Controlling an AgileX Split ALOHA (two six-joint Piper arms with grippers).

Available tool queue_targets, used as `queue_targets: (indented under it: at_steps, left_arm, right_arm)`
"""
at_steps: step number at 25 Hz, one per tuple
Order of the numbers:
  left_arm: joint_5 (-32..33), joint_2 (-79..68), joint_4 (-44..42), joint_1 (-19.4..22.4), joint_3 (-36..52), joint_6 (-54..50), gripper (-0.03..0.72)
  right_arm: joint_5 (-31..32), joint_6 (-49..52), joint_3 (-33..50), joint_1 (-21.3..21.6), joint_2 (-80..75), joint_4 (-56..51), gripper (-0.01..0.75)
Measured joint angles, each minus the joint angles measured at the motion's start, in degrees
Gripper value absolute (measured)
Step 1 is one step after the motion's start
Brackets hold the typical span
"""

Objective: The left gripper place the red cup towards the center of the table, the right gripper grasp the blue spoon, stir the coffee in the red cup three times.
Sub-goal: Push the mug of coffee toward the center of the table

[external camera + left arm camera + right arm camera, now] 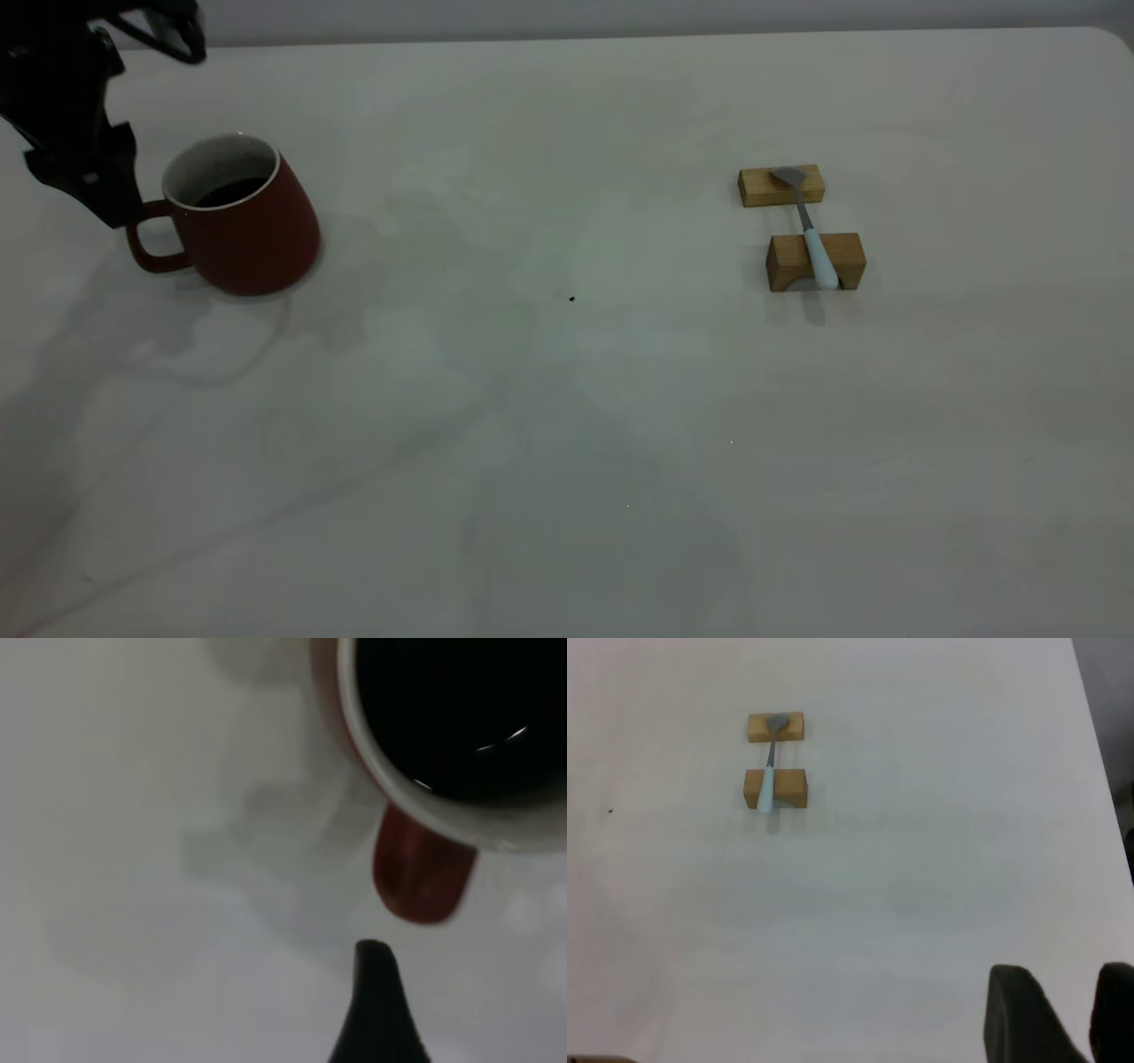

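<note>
The red cup (241,215) stands upright at the table's (567,461) far left, with dark coffee (229,191) in it and its handle (152,241) turned toward the left edge. My left gripper (111,197) hangs just beside that handle, open and holding nothing. In the left wrist view one black finger (377,997) points at the handle (422,875), a short gap away. The blue spoon (813,235) lies across two wooden blocks at the right. My right gripper (1065,981) hovers well away from the spoon (768,771), fingers slightly apart and empty.
The two wooden blocks (782,185) (815,261) carry the spoon, bowl on the far one, handle on the near one. A tiny dark speck (571,299) lies mid-table. The table's right edge (1099,771) shows in the right wrist view.
</note>
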State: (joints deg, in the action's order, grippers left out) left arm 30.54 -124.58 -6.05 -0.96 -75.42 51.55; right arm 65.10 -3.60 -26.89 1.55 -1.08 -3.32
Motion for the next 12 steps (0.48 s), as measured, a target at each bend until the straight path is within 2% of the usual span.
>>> queue_targets:
  at_steps: [7, 9, 12]
  left_arm:
    - [-4.45, -3.79, -0.31, 0.00, -0.27, 2.34, 0.572]
    - [-5.33, -4.52, -0.31, 0.00, -0.27, 3.70, 0.547]
    - [-6.53, -5.31, -0.31, 0.00, -0.27, 4.68, 0.471]
  right_arm:
    - [0.00, 0.00, 0.00, 0.00, 0.00, 0.00, 0.237]
    - [0.00, 0.00, 0.00, 0.00, 0.00, 0.00, 0.237]
    - [0.00, 0.00, 0.02, 0.00, 0.00, 0.00, 0.237]
